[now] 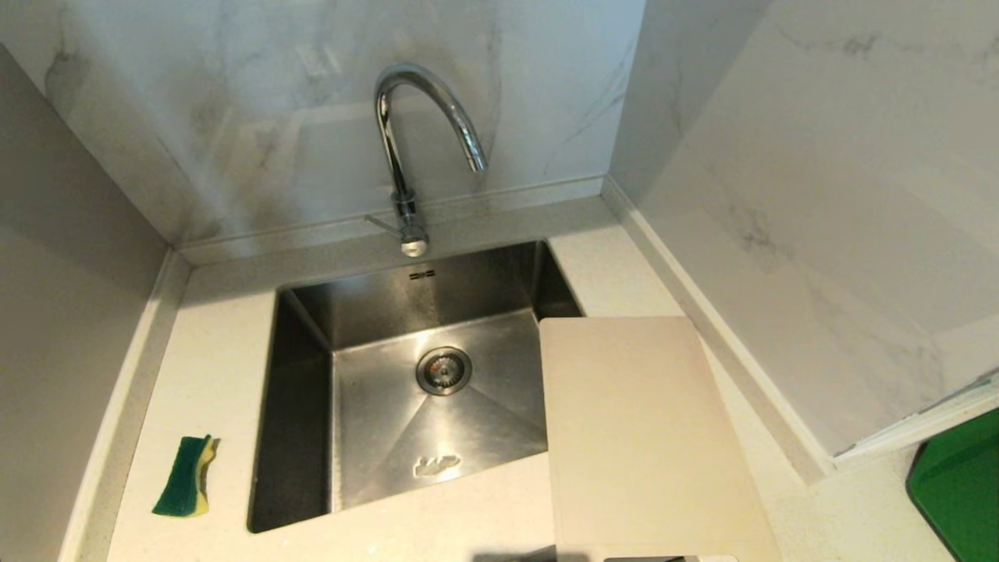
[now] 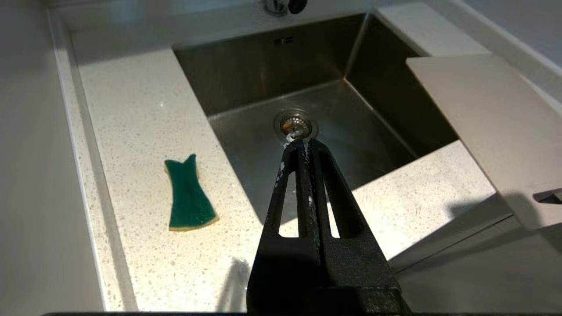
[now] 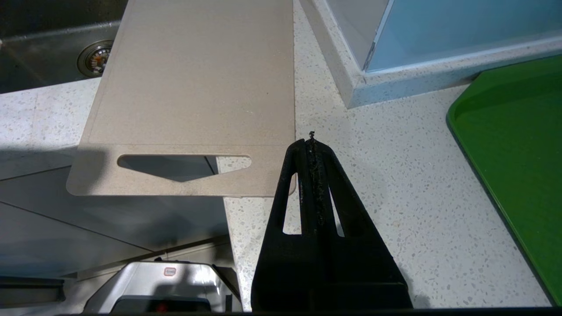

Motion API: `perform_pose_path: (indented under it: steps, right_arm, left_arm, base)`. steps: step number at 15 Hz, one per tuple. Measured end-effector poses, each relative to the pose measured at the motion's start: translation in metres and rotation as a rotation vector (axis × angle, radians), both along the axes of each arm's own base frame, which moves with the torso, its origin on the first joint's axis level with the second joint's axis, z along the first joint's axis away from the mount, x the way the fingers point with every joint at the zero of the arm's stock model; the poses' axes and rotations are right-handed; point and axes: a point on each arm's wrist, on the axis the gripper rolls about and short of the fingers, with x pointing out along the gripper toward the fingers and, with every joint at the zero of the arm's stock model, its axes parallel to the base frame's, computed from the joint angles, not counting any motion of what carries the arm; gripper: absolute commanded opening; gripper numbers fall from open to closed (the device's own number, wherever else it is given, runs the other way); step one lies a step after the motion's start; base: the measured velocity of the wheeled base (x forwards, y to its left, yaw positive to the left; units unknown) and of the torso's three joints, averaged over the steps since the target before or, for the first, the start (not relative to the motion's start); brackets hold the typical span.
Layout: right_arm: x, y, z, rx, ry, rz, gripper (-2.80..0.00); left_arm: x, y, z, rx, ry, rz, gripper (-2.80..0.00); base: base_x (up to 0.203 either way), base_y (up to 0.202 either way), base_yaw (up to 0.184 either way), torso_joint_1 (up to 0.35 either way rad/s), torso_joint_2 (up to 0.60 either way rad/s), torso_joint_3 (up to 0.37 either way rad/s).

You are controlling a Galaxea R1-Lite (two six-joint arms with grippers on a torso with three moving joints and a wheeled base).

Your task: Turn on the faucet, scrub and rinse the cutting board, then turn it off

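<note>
The chrome gooseneck faucet (image 1: 406, 148) stands behind the steel sink (image 1: 300, 390), its thin lever (image 1: 382, 223) pointing left; no water runs. The beige cutting board (image 1: 644, 437) lies on the counter to the right of the sink, one edge overhanging the basin, and its handle cut-out (image 3: 184, 164) juts past the counter's front edge. My left gripper (image 2: 302, 142) is shut and empty, hovering above the counter's front with the sink drain (image 2: 295, 125) beyond its tips. My right gripper (image 3: 311, 141) is shut and empty, near the board's handle-end corner. Neither arm shows in the head view.
A green-and-yellow sponge (image 1: 186, 476) lies on the counter left of the sink. A green tray (image 1: 960, 484) sits at the far right. Marble walls enclose the counter at the back and right. A metal part of the robot (image 3: 162, 287) shows below the counter edge.
</note>
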Motion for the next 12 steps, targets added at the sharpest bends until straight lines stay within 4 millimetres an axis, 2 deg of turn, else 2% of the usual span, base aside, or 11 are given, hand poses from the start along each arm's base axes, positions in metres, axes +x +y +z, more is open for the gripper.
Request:
perform_pose_path:
  steps: [4, 10, 12]
  right_arm:
    - [0.0000, 0.0000, 0.0000, 0.001, 0.000, 0.000, -2.80]
    - [0.0000, 0.0000, 0.0000, 0.002, 0.000, 0.001, -2.80]
    - [0.0000, 0.0000, -0.0001, 0.002, 0.000, 0.000, -2.80]
  left_arm:
    - [0.0006, 0.0005, -0.0057, -0.013, 0.053, 0.020, -2.80]
    - [0.0014, 0.0046, -0.0103, 0.021, 0.090, 0.204, -2.80]
    - [0.0014, 0.0041, -0.0108, 0.041, 0.092, 0.183, -2.80]
  base:
    - [0.000, 0.000, 0.000, 0.000, 0.00, 0.000]
    - [0.000, 0.000, 0.000, 0.000, 0.00, 0.000]
    - [0.000, 0.000, 0.000, 0.000, 0.00, 0.000]
